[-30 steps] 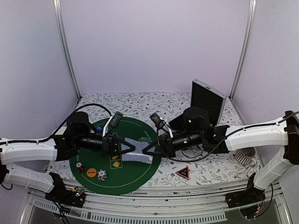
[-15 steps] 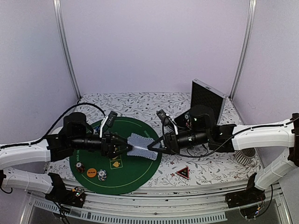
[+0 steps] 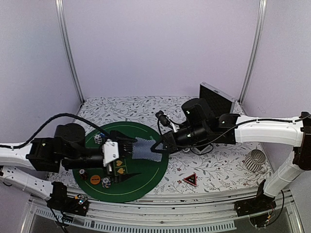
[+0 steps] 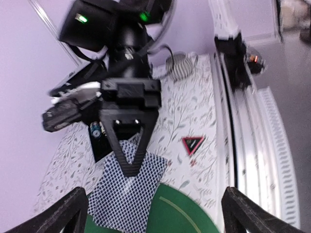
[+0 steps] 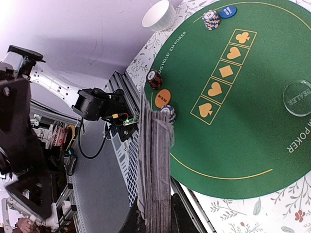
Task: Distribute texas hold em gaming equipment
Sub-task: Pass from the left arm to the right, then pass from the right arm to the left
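Note:
My right gripper [image 3: 155, 146] is shut on a stack of grey-blue-backed playing cards [image 3: 144, 148], held above the right part of the green mat [image 3: 141, 182]. The right wrist view shows the cards [image 5: 156, 165] edge-on between my fingers. My left gripper [image 3: 127, 160] stands wide open just left of the cards, not touching them; its wrist view shows the cards [image 4: 127, 194] in the right gripper [image 4: 129, 162]. On the mat's near-left lie chip stacks [image 3: 106, 182], an orange disc [image 3: 95, 178] and a dark chip [image 3: 82, 172]. A clear disc [image 5: 297, 97] lies on the mat. The red-black triangle token [image 3: 189, 179] lies right of the mat.
A black box [image 3: 215, 103] stands open at the back right. A white ribbed cup [image 3: 254, 159] lies at the right edge. Another chip stack [image 5: 211, 20], a blue disc [image 5: 227, 10] and a white cup [image 5: 158, 14] sit at the mat's far side.
My left gripper opened, let go of the cards and rose a little. The right gripper keeps the cards and has turned a little.

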Motion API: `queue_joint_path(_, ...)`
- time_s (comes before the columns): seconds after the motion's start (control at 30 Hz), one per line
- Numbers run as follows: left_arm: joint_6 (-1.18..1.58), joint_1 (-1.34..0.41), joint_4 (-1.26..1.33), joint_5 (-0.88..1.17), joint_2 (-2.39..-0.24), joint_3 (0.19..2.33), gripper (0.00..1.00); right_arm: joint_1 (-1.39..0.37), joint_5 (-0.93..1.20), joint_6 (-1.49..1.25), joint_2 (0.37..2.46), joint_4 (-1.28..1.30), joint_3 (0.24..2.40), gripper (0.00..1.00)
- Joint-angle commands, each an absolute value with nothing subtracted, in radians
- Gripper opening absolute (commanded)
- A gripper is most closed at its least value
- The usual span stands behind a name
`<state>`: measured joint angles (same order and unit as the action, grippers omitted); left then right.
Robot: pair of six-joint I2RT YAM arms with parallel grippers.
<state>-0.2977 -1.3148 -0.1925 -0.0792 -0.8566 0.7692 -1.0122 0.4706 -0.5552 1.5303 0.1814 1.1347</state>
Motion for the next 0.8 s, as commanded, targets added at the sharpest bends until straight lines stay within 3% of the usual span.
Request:
queue_joint_path(0.0, -0.615, -1.413, -0.357, -0.447, -1.07, 0.814, 0.98, -1.017, 0.533, -0.527, 1.587, 0.224, 1.201, 0.02)
queue_joint_path(0.13, -0.738, -1.402, -0.165, -0.589, -1.094, 0.795, 0.98, -1.043, 0.553, -0.497, 1.618, 0.238, 1.262, 0.02)
queue_joint_path(0.6, -0.581, -1.21, -0.342, -0.335, -1.135, 0.864, 0.98, -1.073, 0.616, -0.449, 1.683, 0.254, 1.354, 0.02)
queue_joint_path(0.77, -0.566, -1.187, -0.35, -0.263, -1.139, 0.868, 0.86, -1.075, 0.624, -0.439, 1.704, 0.256, 1.376, 0.02)
